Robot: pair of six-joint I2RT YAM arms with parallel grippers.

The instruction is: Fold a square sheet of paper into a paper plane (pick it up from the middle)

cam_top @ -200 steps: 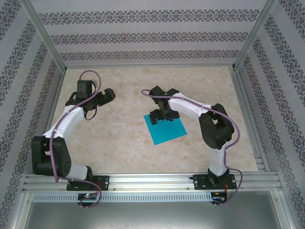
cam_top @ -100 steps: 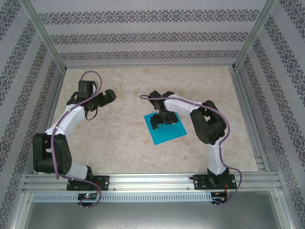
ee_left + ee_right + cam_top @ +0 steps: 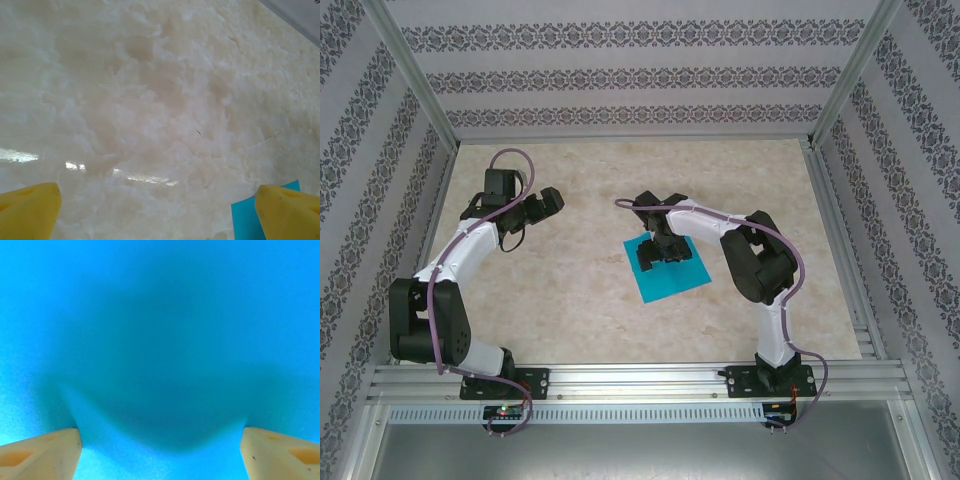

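Touching paper w/ R gripper, jaws apart, tips on its far half | L gripper wide open over table, well apart.

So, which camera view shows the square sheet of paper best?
The top external view: there the square sheet of paper lies flat on the table and its square outline is clear. The right wrist view gives a very close blue surface without any edge. The left wrist view catches two corners at the lower right.

The scene was a robotics test cell: an aluminium frame and patterned panels boxed in a marble-look table
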